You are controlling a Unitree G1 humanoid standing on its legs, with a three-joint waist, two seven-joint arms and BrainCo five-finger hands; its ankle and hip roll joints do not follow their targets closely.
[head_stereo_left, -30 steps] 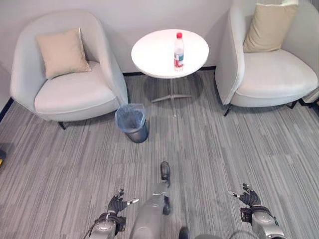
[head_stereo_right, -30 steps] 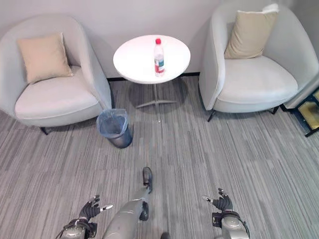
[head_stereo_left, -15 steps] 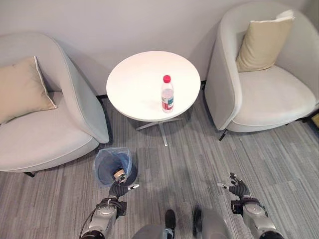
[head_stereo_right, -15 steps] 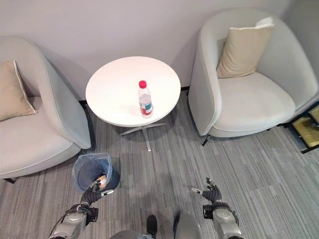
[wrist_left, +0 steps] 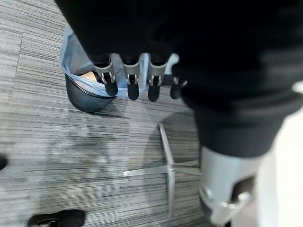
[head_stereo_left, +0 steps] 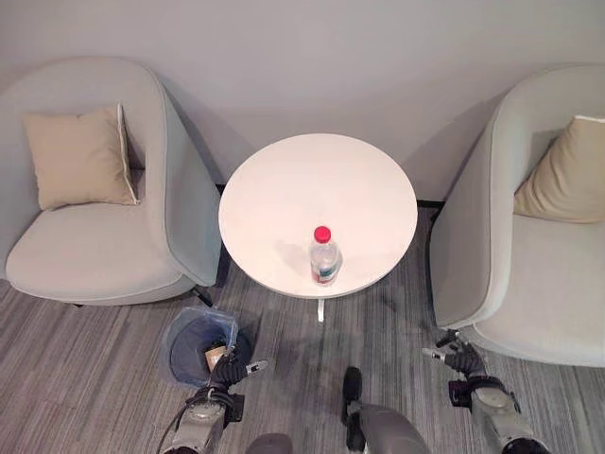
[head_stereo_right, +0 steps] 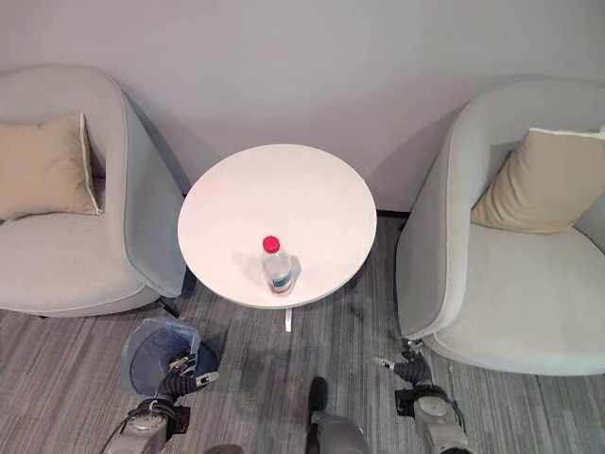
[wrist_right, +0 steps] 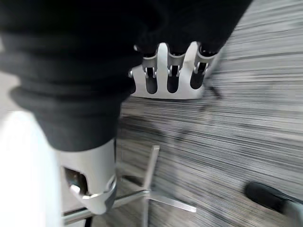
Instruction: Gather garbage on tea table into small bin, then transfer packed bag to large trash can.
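Closer now, the small bin [head_stereo_left: 200,342] sits just beyond the left hand [head_stereo_left: 230,372], whose fingers [wrist_left: 132,82] are loosely spread and hold nothing. Farther ahead, between both hands, a bottle [head_stereo_left: 323,256] stands upright on the tea table [head_stereo_left: 284,194]. Right hand [head_stereo_left: 459,358] hangs relaxed, empty.

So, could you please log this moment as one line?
bottle upright on tea table | small bin beside | left hand, right hand open, empty
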